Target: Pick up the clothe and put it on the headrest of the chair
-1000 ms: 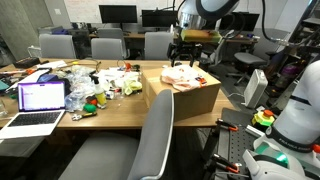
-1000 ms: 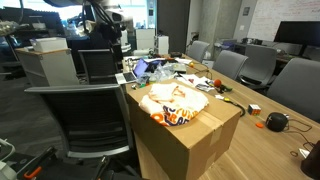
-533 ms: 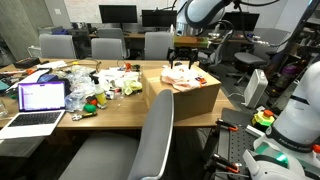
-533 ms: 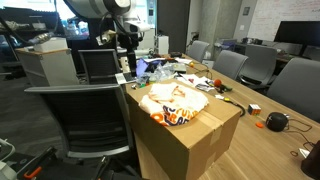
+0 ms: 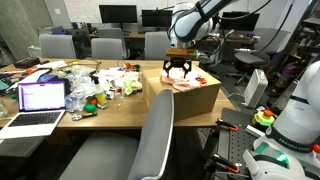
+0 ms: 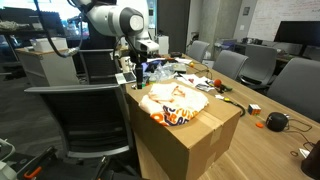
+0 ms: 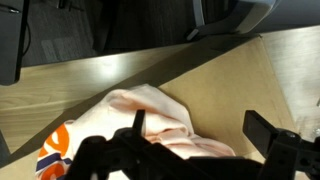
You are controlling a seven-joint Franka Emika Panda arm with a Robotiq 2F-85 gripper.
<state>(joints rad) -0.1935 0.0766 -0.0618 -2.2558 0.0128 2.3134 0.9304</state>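
As seen across the desk in an exterior view, found gripper (image 5: 179, 72) hanging just above cardboard box (image 5: 190, 98), fingers spread wide and gripping nothing. Noted clothe (image 5: 183, 81) lying limp on the box top, right under the fingers; cannot tell whether touching. Noted headrest of the chair (image 5: 162, 100) in the foreground, near the box's side and apart from the clothe. Logged open laptop (image 5: 40, 97) on table (image 5: 110, 110), screen lit, text too small to read. In an exterior view from the box corner, found gripper (image 6: 134, 76) at the far edge of the box (image 6: 190, 140), with clothe (image 6: 175, 100) spread pale peach over the top and an orange-red patch at its near end; printing on the patch not legible. In wrist view, saw gripper (image 7: 200, 140) with both dark fingers (image 7: 137, 122) set wide apart over the box top (image 7: 235, 75), clothe (image 7: 160, 115) bunched beneath, orange-and-dark patch at lower left, no readable lettering.
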